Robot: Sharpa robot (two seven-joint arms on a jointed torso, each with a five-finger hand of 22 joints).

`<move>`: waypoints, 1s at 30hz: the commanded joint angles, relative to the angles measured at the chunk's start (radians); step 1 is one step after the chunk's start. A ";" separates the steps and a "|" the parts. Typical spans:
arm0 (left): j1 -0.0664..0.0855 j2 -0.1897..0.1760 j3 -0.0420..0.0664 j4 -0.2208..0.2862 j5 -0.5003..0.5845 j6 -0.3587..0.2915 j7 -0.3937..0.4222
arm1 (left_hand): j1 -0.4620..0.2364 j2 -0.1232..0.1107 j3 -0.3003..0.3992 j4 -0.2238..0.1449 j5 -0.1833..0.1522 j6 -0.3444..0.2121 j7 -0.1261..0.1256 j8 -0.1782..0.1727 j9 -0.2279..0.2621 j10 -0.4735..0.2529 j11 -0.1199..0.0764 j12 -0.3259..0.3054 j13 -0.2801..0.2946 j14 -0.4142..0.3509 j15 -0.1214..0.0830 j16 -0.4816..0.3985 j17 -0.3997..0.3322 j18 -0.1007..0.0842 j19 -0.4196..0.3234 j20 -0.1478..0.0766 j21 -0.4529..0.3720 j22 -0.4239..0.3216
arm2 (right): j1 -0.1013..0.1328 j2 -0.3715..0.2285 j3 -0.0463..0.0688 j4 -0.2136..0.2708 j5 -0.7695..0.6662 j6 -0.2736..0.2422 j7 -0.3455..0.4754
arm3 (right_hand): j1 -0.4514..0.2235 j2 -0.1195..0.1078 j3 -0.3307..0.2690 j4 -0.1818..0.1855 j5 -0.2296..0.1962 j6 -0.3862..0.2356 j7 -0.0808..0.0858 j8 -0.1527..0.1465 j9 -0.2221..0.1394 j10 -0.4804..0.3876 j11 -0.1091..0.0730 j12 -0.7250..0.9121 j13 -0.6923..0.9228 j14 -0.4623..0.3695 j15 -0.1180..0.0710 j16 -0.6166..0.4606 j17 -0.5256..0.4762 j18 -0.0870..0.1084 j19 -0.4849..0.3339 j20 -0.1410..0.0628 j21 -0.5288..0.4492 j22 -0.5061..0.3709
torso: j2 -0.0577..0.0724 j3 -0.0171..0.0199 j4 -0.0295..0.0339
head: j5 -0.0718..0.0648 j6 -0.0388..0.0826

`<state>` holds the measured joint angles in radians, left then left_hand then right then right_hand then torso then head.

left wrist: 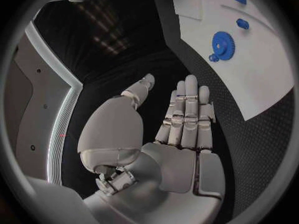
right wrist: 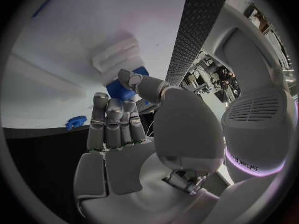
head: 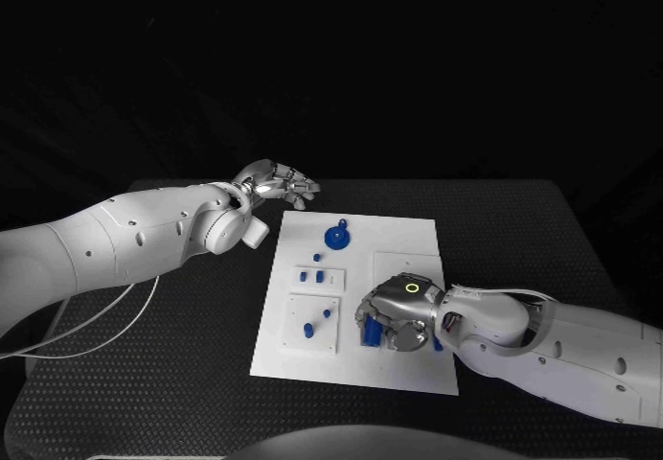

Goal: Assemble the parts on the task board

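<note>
- Nearest the robot, the right hand (head: 396, 314) rests over the near part of the task board (head: 415, 240), its fingers (right wrist: 112, 122) curled down around a blue block-shaped part (right wrist: 124, 88); the right wrist view shows the thumb lying against that part, so it appears to be gripped.
- Just beside those fingers, toward the board's left side, a small blue peg (head: 308, 331) stands in a raised white square.
- Beyond the fingers, a pair of small blue pieces (head: 319, 277) sits mid-board, with a tiny blue stud (head: 318, 257) just past them.
- Farther still, a blue gear (head: 338, 236) lies flat near the far edge, well apart from the right hand.
- Farthest off, the left hand (head: 275, 182) hovers beside the board's far left corner, fingers (left wrist: 187, 114) straight and close together, holding nothing.
- By the look of it, the step in hand is seating the blue block near the board's near edge; next calls for opening the right hand and letting go of it.
</note>
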<state>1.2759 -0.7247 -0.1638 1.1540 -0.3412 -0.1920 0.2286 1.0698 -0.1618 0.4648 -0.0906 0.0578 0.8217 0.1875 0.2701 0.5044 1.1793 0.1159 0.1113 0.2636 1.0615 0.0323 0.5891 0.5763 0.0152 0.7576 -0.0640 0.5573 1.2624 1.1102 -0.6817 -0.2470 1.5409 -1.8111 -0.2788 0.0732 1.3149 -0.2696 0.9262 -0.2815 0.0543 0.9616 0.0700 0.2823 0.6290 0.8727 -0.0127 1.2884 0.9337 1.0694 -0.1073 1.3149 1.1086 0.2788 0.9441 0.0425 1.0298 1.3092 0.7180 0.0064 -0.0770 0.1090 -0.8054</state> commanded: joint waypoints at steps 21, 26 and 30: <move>0.001 0.000 0.001 0.002 0.005 0.016 0.003 | 0.000 0.012 -0.002 0.007 -0.001 -0.006 -0.001 0.007 -0.002 -0.008 -0.002 0.004 -0.002 -0.004 0.006 -0.006 0.002 0.007 -0.006 0.003 -0.005 0.002 | -0.001 0.005 0.000 0.006 -0.018 0.021 0.003 | 0.009 -0.017 -0.001 -0.001 -0.006 -0.089 -0.031 -0.049 -0.041 -0.056 0.011 0.015 -0.016 -0.045 0.010 0.011 -0.011 -0.017 -0.039 0.015 -0.008 0.010 | 0.000 -0.0006 0.0008 | 0.000 -0.002; 0.001 0.000 0.001 0.002 0.005 0.014 0.003 | 0.000 0.012 -0.002 0.007 -0.001 -0.006 -0.001 0.007 -0.002 -0.008 -0.002 0.004 -0.002 -0.004 0.006 -0.006 0.002 0.007 -0.006 0.003 -0.005 0.003 | -0.001 0.003 0.000 0.004 -0.016 0.016 0.000 | 0.011 -0.014 0.002 0.001 -0.006 -0.081 -0.028 -0.044 -0.041 -0.058 0.013 0.019 -0.017 -0.048 0.011 0.012 -0.012 -0.017 -0.041 0.016 -0.007 0.010 | 0.000 -0.0006 0.0010 | -0.001 -0.002; 0.001 0.001 0.001 0.002 0.005 0.014 0.003 | 0.001 0.012 -0.003 0.007 -0.001 -0.006 -0.001 0.007 -0.002 -0.008 -0.002 0.004 -0.002 -0.004 0.006 -0.006 0.002 0.007 -0.006 0.003 -0.005 0.003 | -0.001 -0.007 0.000 -0.003 -0.013 -0.039 -0.013 | 0.012 -0.016 0.004 0.001 -0.006 -0.083 -0.028 -0.045 -0.042 -0.059 0.013 0.020 -0.018 -0.048 0.012 0.013 -0.013 -0.017 -0.041 0.017 -0.007 0.010 | -0.001 -0.0007 0.0007 | -0.002 0.001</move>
<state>1.2760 -0.7257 -0.1638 1.1540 -0.3412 -0.1900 0.2264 1.0698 -0.1618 0.4629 -0.0874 0.0578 0.8217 0.1874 0.2701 0.5036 1.1793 0.1159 0.1113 0.2629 1.0614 0.0323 0.5891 0.5770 0.0152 0.7576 -0.0640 0.5573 1.2642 1.1102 -0.6849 -0.2470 1.5405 -1.8215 -0.2798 0.0698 1.3216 -0.2842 0.9272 -0.2831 0.0543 0.8754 0.0402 0.2319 0.5876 0.8202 0.0018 1.3050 0.9166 1.0284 -0.0978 1.3225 1.0960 0.2784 0.9123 0.0604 1.0259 1.3090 0.7179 0.0058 -0.0760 0.1081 -0.8067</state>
